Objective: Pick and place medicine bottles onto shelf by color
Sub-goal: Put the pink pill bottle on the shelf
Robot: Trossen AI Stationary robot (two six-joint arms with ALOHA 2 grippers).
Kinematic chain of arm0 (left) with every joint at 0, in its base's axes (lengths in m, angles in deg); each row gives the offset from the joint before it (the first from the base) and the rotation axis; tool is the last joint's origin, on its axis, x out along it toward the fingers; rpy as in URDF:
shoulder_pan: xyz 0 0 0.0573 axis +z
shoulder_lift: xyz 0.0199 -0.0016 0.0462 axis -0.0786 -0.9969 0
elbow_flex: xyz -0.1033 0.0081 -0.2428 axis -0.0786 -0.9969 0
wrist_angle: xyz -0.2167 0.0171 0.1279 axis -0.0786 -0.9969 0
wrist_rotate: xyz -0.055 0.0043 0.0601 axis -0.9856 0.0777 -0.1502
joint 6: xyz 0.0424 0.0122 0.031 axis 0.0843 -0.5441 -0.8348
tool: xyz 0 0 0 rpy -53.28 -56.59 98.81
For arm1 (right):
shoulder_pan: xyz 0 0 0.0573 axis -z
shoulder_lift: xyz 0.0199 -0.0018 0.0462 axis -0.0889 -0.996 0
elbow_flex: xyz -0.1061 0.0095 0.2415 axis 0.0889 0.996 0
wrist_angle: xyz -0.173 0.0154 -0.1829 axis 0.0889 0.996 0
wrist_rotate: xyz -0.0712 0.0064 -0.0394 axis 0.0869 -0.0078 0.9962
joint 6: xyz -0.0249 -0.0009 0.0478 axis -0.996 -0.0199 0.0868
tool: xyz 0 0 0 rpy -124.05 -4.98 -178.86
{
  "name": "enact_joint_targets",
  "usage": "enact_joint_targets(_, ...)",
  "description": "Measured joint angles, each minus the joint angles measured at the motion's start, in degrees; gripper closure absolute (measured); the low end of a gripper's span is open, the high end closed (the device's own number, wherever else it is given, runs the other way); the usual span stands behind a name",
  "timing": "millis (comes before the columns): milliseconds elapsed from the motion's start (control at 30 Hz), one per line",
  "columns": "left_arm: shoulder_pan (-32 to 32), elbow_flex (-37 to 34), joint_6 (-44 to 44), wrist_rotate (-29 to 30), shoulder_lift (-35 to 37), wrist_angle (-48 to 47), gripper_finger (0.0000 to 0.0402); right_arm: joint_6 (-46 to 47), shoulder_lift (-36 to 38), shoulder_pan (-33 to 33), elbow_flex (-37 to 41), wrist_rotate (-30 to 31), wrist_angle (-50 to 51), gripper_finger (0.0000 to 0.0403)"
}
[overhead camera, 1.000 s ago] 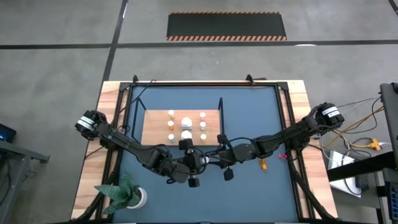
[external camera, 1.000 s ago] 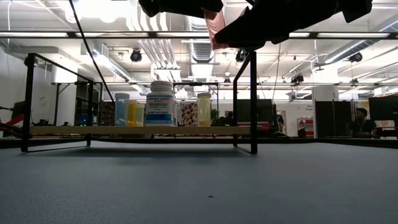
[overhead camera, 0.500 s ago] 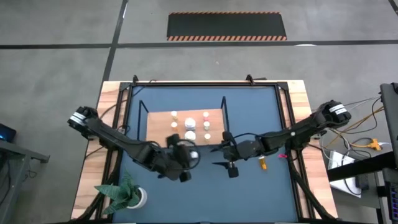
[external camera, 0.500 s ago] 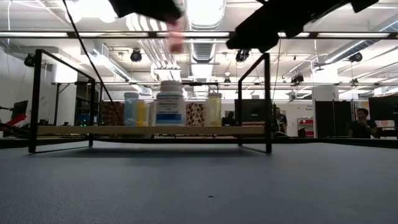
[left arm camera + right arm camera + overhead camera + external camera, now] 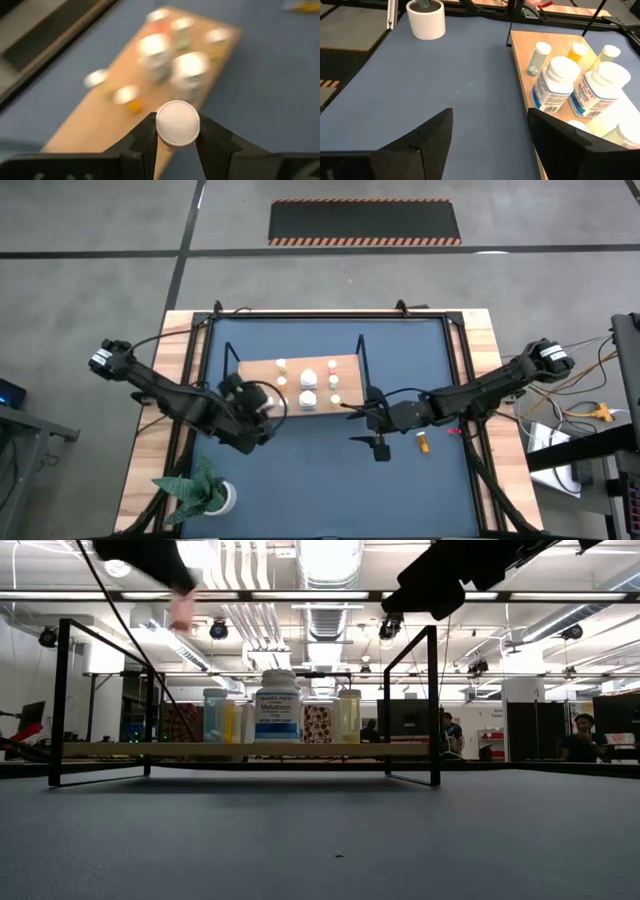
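The left gripper [image 5: 177,145] hangs above the shelf's [image 5: 255,370] near-left edge, jaws clamped on a white-capped bottle [image 5: 177,123], apparently pinkish below the cap. The right gripper [image 5: 487,132] hovers over the worktop [image 5: 400,490] beside the shelf's right end, jaws wide. Two large white bottles [image 5: 557,85] and several small ones stand on the shelf. One orange bottle [image 5: 423,444] lies on the worktop.

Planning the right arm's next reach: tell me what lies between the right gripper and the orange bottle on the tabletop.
High view: only bare blue tabletop separates the right gripper from the orange bottle.
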Motion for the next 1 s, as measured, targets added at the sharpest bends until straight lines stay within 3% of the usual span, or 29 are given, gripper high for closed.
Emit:
enact_joint_targets(133, 1.2, -1.7, 13.2, 1.6, -1.1, -10.0, 0.0308, -0.1, 0.0, 0.0, 0.0, 0.0, 0.4, 0.0159)
enact_joint_targets(400, 1.6, -7.9, 27.1, -2.9, -6.9, -8.4, 0.0308, -0.3, 0.9, 0.0, 0.0, 0.0, 1.4, 0.0171)
enact_joint_targets(633, 1.8, -8.5, 35.5, -3.5, -11.6, -8.1, 0.0308, -0.4, 0.9, 0.0, 0.0, 0.0, 1.4, 0.0171)
enact_joint_targets(867, 1.8, -8.6, 45.0, 0.9, -13.2, -8.7, 0.0308, -0.4, 0.9, 0.0, -0.1, 0.0, 1.4, 0.017)
enact_joint_targets(1000, 1.8, -8.6, 45.8, 1.8, -13.2, -8.1, 0.0308, -0.4, 0.9, 0.0, -0.1, 0.0, 1.4, 0.017)
